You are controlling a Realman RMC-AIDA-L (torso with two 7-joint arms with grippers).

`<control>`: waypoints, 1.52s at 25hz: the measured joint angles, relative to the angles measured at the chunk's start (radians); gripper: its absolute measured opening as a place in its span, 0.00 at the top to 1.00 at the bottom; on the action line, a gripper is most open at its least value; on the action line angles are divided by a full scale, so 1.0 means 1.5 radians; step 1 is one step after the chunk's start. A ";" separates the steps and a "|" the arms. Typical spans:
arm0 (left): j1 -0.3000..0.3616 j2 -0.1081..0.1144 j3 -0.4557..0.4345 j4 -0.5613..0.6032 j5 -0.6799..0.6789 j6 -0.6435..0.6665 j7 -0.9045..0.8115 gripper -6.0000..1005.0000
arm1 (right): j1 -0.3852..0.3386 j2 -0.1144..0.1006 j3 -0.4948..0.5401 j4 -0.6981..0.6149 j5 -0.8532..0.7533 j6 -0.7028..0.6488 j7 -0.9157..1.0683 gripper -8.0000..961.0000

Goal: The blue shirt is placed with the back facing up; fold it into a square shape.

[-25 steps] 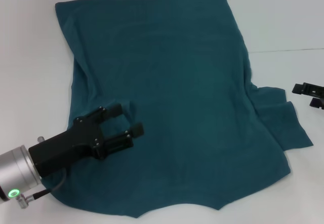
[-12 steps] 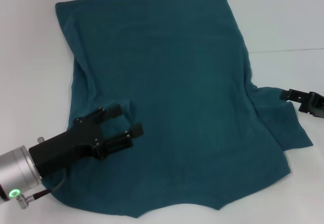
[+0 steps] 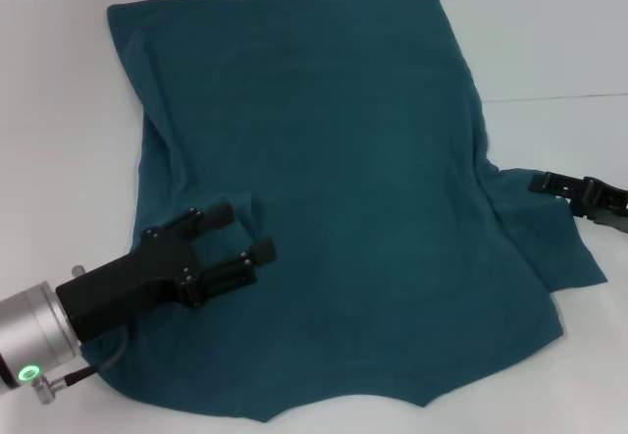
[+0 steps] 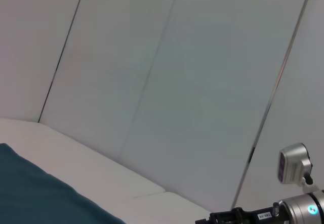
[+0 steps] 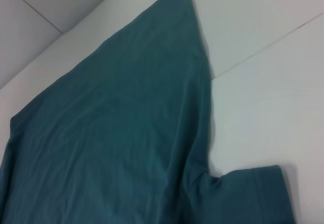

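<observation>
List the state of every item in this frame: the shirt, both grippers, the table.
blue shirt: lying mostly flat; left side already folded in, right sleeve out.
left gripper: open, over the shirt's near left part, holding nothing.
right gripper: at the right sleeve's edge; only partly in view.
table: white, seam showing.

The left pincer [image 3: 247,231] is covering part of the blue shirt [image 3: 334,179] beneath it, but its fingers are not touching the fabric. The left arm is running out past the head view's lower left corner. The right pincer [image 3: 581,196] is being cut off by that view's right edge; only its dark fingers are showing, over the right sleeve, and their spacing is too small to judge. The shirt's near hem is stopping just short of the bottom edge. Neither wrist view is showing its own arm's fingers.
</observation>
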 joint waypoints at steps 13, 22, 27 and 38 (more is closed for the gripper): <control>0.000 0.000 -0.001 0.000 0.000 -0.003 0.000 0.11 | 0.013 0.005 0.002 0.024 0.003 0.025 -0.007 0.32; 0.000 0.000 -0.002 0.000 -0.001 -0.005 0.000 0.11 | 0.006 0.012 0.008 0.023 0.043 0.032 -0.023 0.58; 0.000 0.000 -0.003 0.000 -0.001 -0.005 0.000 0.11 | 0.003 0.018 0.009 0.025 0.072 0.032 -0.040 0.74; 0.000 0.000 -0.001 0.000 -0.001 -0.006 0.000 0.11 | -0.023 0.023 0.009 0.019 0.172 0.049 -0.092 0.99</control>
